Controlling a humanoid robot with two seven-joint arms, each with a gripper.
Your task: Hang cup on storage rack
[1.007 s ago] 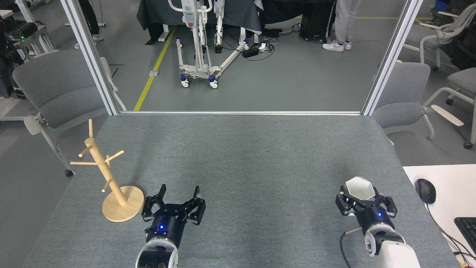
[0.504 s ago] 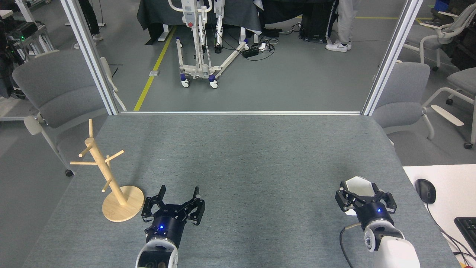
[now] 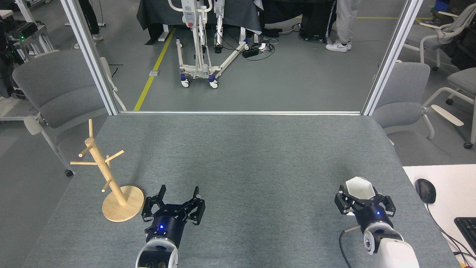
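The right tool grips the white cup near the table's right edge. The left tool hangs open and empty beside the wooden rack at the left.

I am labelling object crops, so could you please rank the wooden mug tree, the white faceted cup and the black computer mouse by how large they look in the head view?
1. Light wooden mug tree, clearly largest.
2. White faceted cup, partly hidden by the right pincer.
3. Black computer mouse; it looks close in size to the cup's visible part, so this order is unsure.
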